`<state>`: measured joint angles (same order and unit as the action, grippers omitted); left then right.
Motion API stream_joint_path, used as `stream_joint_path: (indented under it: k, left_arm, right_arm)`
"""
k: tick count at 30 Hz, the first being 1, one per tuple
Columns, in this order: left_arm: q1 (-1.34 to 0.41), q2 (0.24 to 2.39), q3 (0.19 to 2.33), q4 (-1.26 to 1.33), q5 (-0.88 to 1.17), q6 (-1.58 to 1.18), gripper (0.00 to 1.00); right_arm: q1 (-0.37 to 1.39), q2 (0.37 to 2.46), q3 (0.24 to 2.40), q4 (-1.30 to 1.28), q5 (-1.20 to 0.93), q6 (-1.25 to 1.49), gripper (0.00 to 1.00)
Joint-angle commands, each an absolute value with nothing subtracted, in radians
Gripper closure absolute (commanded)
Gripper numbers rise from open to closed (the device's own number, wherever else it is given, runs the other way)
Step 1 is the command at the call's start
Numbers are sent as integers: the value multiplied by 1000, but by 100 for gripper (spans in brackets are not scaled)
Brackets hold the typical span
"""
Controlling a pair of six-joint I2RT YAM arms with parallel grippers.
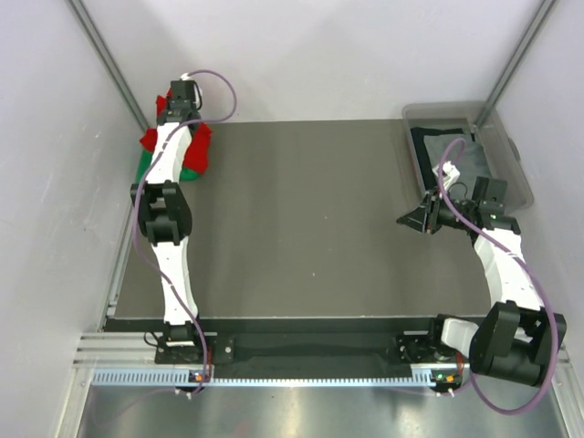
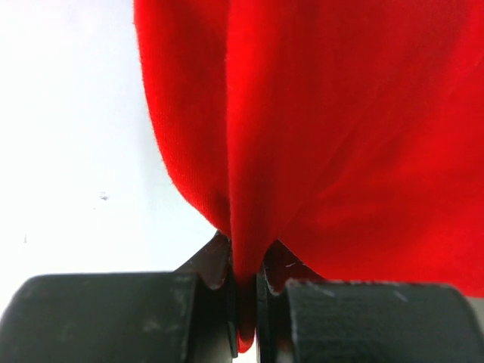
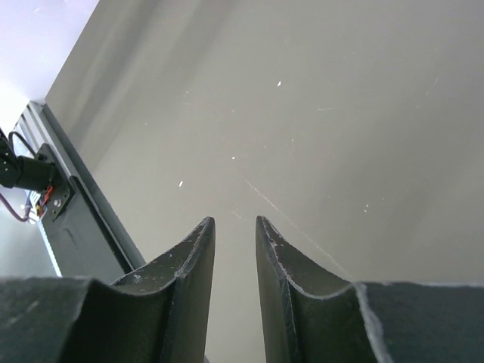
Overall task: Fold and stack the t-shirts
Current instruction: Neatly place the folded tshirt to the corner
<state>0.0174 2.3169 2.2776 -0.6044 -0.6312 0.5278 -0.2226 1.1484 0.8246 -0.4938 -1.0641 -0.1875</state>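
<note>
A bright red t-shirt (image 1: 203,146) is bunched at the table's far left corner, over a green t-shirt (image 1: 189,171). The left arm reaches out over them. In the left wrist view my left gripper (image 2: 243,253) is shut on a fold of the red t-shirt (image 2: 340,136), which fills most of that view. My right gripper (image 1: 415,217) hovers over the right side of the table; its jaws (image 3: 234,221) stand a little apart with nothing between them. A dark t-shirt (image 1: 438,146) lies in a bin at the back right.
A clear plastic bin (image 1: 500,146) stands at the far right corner, just behind the right arm. The dark grey table (image 1: 301,210) has white walls close on the left and at the back. A metal rail (image 1: 274,374) runs along the near edge.
</note>
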Motion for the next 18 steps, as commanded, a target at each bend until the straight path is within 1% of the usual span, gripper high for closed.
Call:
stream_joint_path:
  k: [1,7,11,12,13,14,15,17,18]
  left_arm:
    - [61,2342,2283,-470,-705,580,100]
    - [72,2422,2286,-388,-752,673,100]
    - [75,2459,2289,-358,-767,681,100]
    - [77,2464,2290,-351,-769,678,89]
    - [75,2468,2280,-339,-776,661,70]
    - [74,2462,2266,-303,-794,643,32]
    - [74,2432,2249,-263,-787,623,20]
    - [72,2383,2191,-246,-740,542,2]
    - [72,2356,2172,-236,-724,513,2]
  right_arm:
    - [-236,1155,824,-449,-1100,-213,71]
    - [-238,1173,824,-449,-1100,-215,71]
    - [-238,1186,824,-446,-1100,-218,71]
    - [-238,1186,825,-446,-1100,-218,70]
    - [-238,1190,824,-446,-1101,-219,70]
    - [-239,1190,824,-446,-1103,-221,70]
    - [-238,1193,825,-448,-1106,-221,70]
    - [-238,1195,824,-446,-1109,-219,70]
    - [-238,1195,822,-446,-1111,-221,70]
